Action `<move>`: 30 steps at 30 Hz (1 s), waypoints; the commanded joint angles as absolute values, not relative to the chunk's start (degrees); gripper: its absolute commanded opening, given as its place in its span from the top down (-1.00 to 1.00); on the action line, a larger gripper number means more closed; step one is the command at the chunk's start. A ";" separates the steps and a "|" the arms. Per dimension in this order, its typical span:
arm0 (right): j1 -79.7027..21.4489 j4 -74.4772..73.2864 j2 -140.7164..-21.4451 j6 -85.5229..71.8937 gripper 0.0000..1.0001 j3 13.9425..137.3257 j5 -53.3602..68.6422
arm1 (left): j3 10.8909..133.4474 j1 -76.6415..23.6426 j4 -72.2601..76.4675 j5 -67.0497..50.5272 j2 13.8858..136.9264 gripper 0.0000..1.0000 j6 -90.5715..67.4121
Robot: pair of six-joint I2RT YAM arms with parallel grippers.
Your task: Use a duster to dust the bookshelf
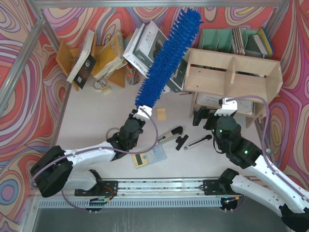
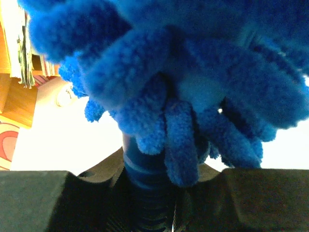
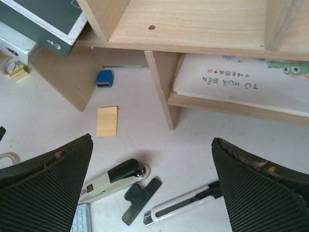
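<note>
i hold the duster (image 1: pixel 169 53) aloft, left gripper (image 1: pixel 143 112) clamped on its handle, right gripper (image 1: pixel 212 112) wide, empty; next, lower onto bookshelf (image 1: pixel 251 65).

My left arm (image 1: pixel 91 153) and right arm (image 1: pixel 270 174) are smooth white shells, jointed by chunky black cylindrical motor housings (image 1: pixel 129 133). Thin greyish-purple cables (image 1: pixel 157 131) loop past each wrist. Small green lights (image 1: pixel 244 151) glow on my right forearm. My right gripper (image 3: pixel 152 145) has broad black wedge-shaped fingers (image 3: pixel 48 186) with fine mesh-textured faces, scuffed tan along the edges.
</note>
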State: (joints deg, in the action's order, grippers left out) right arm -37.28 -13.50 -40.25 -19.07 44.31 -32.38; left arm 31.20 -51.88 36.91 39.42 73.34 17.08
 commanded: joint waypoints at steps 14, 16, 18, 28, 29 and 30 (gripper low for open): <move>-37.53 -24.25 -37.50 -15.79 -0.98 53.22 -37.32 | 33.58 -52.88 36.95 40.46 76.45 1.00 13.44; -37.53 -22.10 -35.84 -13.35 -0.97 51.46 -37.72 | 34.23 -52.85 36.68 40.56 76.14 1.00 14.06; -37.53 -17.80 -33.69 -10.58 -0.97 47.54 -38.71 | 34.83 -52.90 36.59 40.51 75.74 1.00 14.55; -37.53 -21.87 -31.79 -8.87 -0.97 52.82 -38.48 | 35.34 -52.87 34.01 40.65 73.55 1.00 14.58; -37.53 -20.92 -31.75 -7.22 -0.97 52.38 -38.36 | 34.83 -52.83 34.42 40.93 73.66 1.00 14.29; -37.53 -19.94 -31.51 -5.77 -0.97 51.40 -38.51 | 34.31 -52.87 34.84 41.15 73.80 1.00 13.79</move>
